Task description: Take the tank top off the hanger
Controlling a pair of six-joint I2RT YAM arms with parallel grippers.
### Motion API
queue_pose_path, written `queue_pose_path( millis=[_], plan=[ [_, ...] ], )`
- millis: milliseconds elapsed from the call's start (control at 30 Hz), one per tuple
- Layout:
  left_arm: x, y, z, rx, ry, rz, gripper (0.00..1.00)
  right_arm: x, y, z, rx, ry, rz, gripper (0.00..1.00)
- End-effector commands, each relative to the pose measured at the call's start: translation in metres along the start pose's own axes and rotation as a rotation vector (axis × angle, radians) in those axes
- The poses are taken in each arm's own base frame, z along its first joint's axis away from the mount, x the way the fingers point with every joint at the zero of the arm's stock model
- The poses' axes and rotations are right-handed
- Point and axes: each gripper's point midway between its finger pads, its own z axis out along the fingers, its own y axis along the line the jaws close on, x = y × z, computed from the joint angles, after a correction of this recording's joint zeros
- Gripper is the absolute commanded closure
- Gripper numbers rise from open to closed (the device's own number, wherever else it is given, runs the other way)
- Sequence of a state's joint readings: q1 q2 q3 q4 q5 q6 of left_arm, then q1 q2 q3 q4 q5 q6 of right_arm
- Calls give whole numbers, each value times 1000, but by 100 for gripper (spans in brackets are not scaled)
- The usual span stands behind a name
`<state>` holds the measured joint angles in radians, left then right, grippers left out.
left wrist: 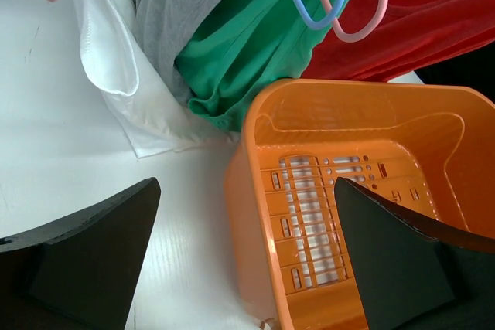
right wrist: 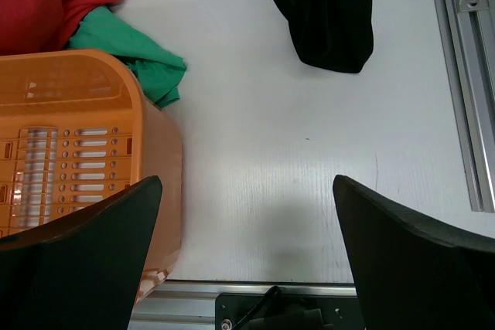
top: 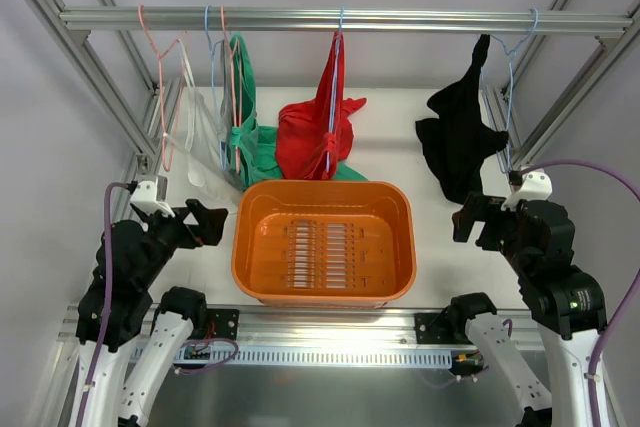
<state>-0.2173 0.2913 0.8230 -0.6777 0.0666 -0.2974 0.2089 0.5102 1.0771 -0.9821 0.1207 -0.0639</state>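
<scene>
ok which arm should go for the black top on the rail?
Right, probably. The right gripper sits open close to the black top; the left gripper is across the orange basket.

1. An orange plastic basket sits upright at the near middle of a white table, its slotted floor in plain view from above.
2. An aluminium rail spans the frame from side to side, high over the table's far half.
3. Slanting aluminium struts, a left strut and a right strut, flank the table.
4. A white slotted strip lines the near edge.
</scene>
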Motion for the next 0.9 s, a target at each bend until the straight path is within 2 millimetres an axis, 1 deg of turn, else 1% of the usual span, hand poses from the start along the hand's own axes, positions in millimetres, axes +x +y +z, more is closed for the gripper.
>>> queue_pose_path(
  millis=[0, 133, 167, 233, 267, 300, 333, 367, 400, 433, 500, 533, 567, 600, 633, 700, 733, 800, 833, 867],
  plan=[
    [-11, -2, -3, 4, -55, -13, 1, -18, -2, -8, 16, -56, 14, 1],
    [-16, -15, -15, 73, -72, 2, 1, -19, 1, -9, 0, -52, 18, 1],
    [-21, -21, -21, 99, -87, 11, 1, -19, 2, -10, -6, -56, 19, 0],
    [-24, -35, -30, 177, -90, 28, 1, -20, 5, -10, -21, -66, 32, 1],
    [-31, -42, -38, 205, -107, 31, 1, -22, 7, -12, -32, -86, 39, 1],
    [-33, -52, -44, 258, -102, 36, 1, -22, 8, -12, -41, -88, 41, 1],
    [-36, -58, -44, 284, -90, 32, 1, -22, 8, -12, -42, -94, 46, 1],
    [-47, -68, -54, 321, -107, 32, 1, -22, 9, -11, -46, -87, 47, 0],
    [-51, -79, -59, 372, -94, 33, 1, -21, 11, -10, -52, -76, 47, 0],
    [-64, -88, -63, 398, -97, 35, 1, -21, 13, -9, -60, -67, 46, 1],
    [-75, -102, -68, 457, -79, 26, 1, -18, 20, -5, -93, -35, 44, 0],
    [-80, -107, -61, 470, -43, 16, 1, -18, 22, -4, -102, -27, 45, 1],
    [-97, -117, -69, 501, -62, 14, 1, -17, 24, -3, -110, -20, 44, 1],
    [-105, -125, -70, 527, -54, 9, 1, -17, 25, -2, -114, -16, 45, 1],
    [-120, -142, -73, 602, -21, -1, 1, -18, 25, -2, -114, -16, 45, 0],
    [-138, -157, -74, 655, -2, -14, 1, -19, 25, -1, -115, -19, 44, 0],
    [-158, -164, -73, 668, -22, -8, 1, -18, 25, -1, -116, -17, 45, 1],
    [-179, -168, -69, 653, -55, -6, 1, -21, 25, -2, -116, -25, 47, 1],
    [-196, -174, -65, 662, -65, -10, 1, -22, 27, -3, -126, -27, 47, 0],
    [-202, -180, -62, 681, -56, -14, 1, -21, 32, -3, -151, -21, 46, 0]
  ],
)
